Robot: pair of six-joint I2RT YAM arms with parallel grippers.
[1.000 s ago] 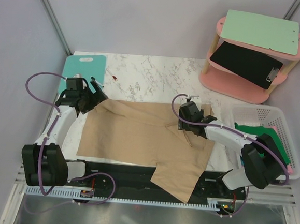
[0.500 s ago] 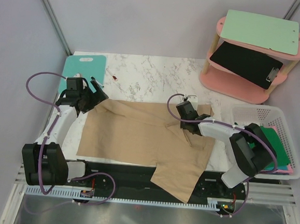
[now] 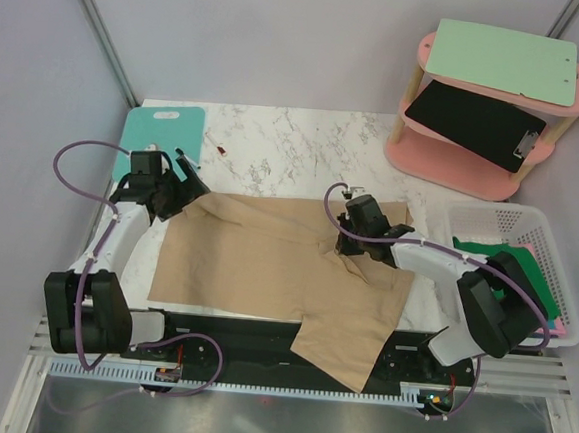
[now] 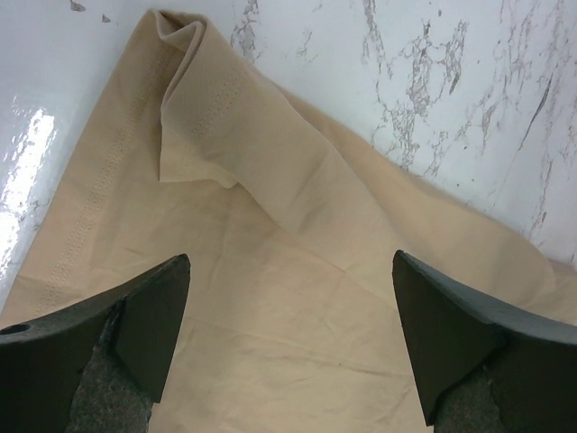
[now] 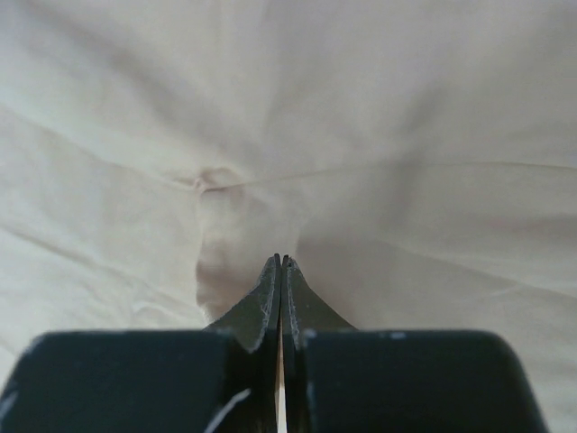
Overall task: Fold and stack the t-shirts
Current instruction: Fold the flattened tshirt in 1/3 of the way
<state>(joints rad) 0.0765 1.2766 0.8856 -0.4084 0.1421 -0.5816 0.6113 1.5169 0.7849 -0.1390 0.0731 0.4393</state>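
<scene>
**Step in hand: first fold of the tan t-shirt.**

The tan t-shirt (image 3: 266, 265) lies spread on the table (image 3: 285, 141) between the two arms. Its near right part hangs over the table's front edge.

**Pincer state**
- The right pincer (image 5: 281, 263) is pressed together on nothing, just above the cloth right of the shirt's middle. Creases run across the cloth below its tips.
- The left pincer (image 4: 290, 271) stands wide apart above the shirt's far left corner and holds nothing. A turned-over flap (image 4: 203, 99) of the hem lies just ahead of it.

**Recommended procedure (judgement)**
1. Lower the left pincer onto the corner and close across the edge, so that both layers are taken.
2. Open the right pincer and grip the cloth with it. A mid-panel pinch probably catches the top layer only.
3. Raise both pincers level with each other and keep the cloth lightly taut between them.
4. Carry the held edge over the shirt and set it down flat before releasing.

**Caution:** the overhanging part may drag the shirt off the table if one side is lifted alone.
</scene>
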